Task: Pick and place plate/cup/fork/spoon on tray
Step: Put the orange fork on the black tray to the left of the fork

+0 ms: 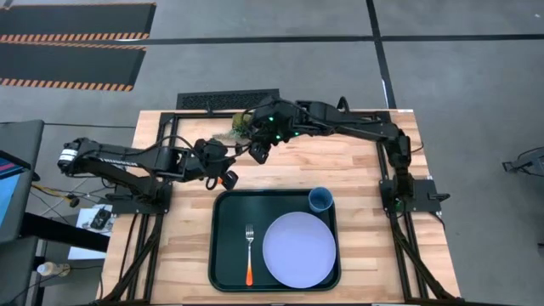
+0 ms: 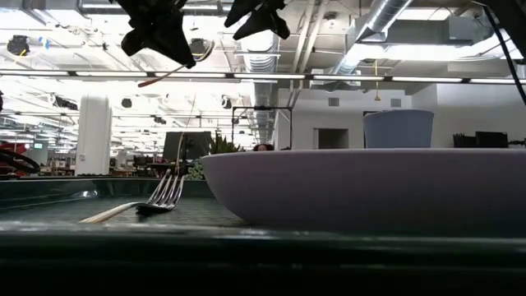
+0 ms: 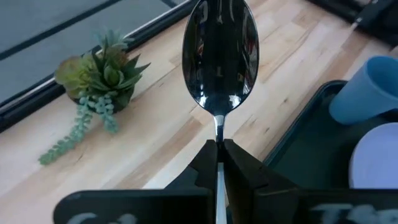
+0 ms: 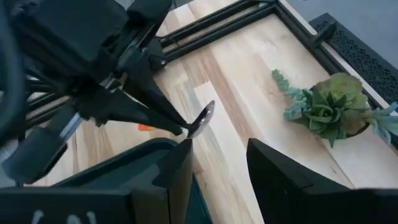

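The dark tray point(image 1: 223, 255) lies at the table's near middle. On it are the lavender plate point(image 1: 299, 249), the blue cup point(image 1: 320, 200) at its far right corner, and the orange-handled fork point(image 1: 249, 253) on its left part. My left gripper point(image 1: 228, 176) hangs above the wood just beyond the tray's far left corner, shut on the spoon point(image 3: 219, 56). My right gripper point(image 1: 258, 154) hovers open and empty a little farther back and to the right; its fingers point(image 4: 177, 171) stand apart in the right wrist view. My left gripper pinches the spoon's thin neck point(image 3: 217, 132) between its two fingertips, just behind the bowl. The silver bowl point(image 4: 202, 118) sticks out past the fingertips and the orange handle point(image 4: 144, 126) runs back under the gripper. The spoon is lifted clear of the table.
A small potted succulent point(image 1: 238, 127) stands on the wood near the table's far edge, behind both grippers. Bare wood lies left and right of the tray. The tray has bare floor point(image 1: 229, 217) left of the fork and along its far side.
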Robot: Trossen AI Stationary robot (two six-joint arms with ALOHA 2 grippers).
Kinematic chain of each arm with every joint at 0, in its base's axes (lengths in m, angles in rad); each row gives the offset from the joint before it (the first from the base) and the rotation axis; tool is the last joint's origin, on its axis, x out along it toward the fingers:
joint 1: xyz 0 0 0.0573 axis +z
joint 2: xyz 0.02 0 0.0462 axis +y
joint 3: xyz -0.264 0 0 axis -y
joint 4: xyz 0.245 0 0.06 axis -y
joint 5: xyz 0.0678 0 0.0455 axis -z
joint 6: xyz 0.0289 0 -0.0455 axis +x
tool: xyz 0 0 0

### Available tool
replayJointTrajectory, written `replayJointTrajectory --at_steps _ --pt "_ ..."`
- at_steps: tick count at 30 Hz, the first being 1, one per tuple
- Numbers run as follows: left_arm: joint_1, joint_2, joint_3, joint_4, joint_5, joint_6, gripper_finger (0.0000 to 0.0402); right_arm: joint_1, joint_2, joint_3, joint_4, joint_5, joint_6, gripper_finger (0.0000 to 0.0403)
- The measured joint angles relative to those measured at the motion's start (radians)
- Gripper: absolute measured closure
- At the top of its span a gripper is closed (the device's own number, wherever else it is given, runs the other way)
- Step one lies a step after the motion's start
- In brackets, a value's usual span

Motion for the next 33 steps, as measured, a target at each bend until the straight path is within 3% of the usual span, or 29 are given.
replayJointTrajectory --at_steps 9,33 --pt "-0.028 0.011 0.002 0.01 -0.032 -0.001 0.0401 0.009 0.054 0.003 0.073 -0.001 0.019 0.0225" --pt "-0.044 0.067 0.002 0.022 -0.043 0.005 0.0401 0.008 0.084 0.0 0.022 -0.006 0.021 0.0228"
